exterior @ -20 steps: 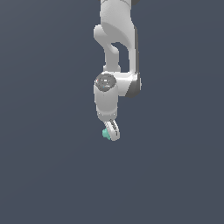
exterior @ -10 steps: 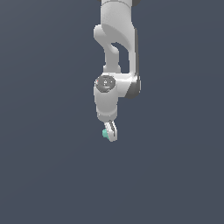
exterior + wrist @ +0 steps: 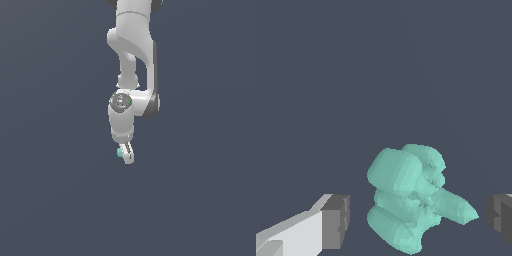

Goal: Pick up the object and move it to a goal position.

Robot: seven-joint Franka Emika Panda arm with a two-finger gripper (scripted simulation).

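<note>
The object (image 3: 120, 152) is a small teal-green lumpy blob, sitting level with the lower part of my white gripper's fingers in the exterior view. In the wrist view the object (image 3: 408, 200) lies between the two grey finger pads (image 3: 336, 222), with a narrow gap of background on each side. My gripper (image 3: 127, 159) is open and straddles the blob without touching it. From the exterior view the two fingers overlap into one shape, and they partly hide the object.
The white arm (image 3: 132, 60) reaches down from the top of the exterior view. Around it is only a plain dark blue-grey ground (image 3: 50, 200) with no other objects, edges or markers in sight.
My hand has come down a little over the last second, bringing the fingers lower around the object. The object itself has stayed in place.
</note>
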